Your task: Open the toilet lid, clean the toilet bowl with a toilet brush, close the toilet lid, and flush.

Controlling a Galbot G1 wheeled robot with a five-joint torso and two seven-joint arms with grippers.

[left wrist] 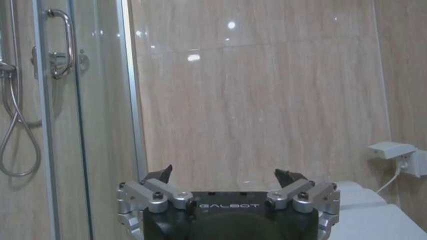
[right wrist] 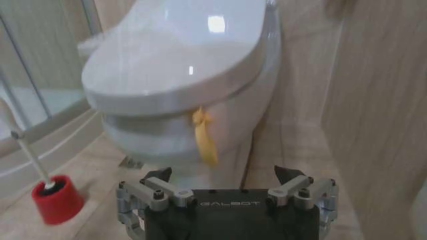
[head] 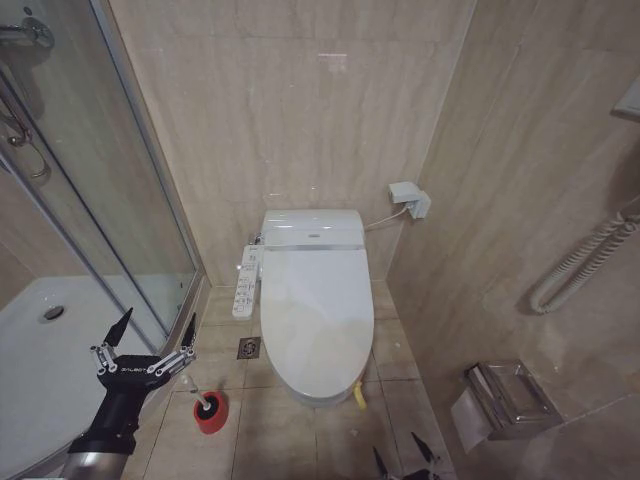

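Glossy white toilet lid (head: 315, 305) lies closed over the white toilet bowl (right wrist: 167, 137) at frame centre, yellow cord at its front. Toilet brush (head: 207, 403) stands lower left, handle tilted.

Closed toilet lid (head: 315, 305) hides the toilet bowl interior; toilet brush (right wrist: 27, 156) head sunk in red holder cup (right wrist: 59, 197); right gripper (head: 405, 462) cut by frame edge.
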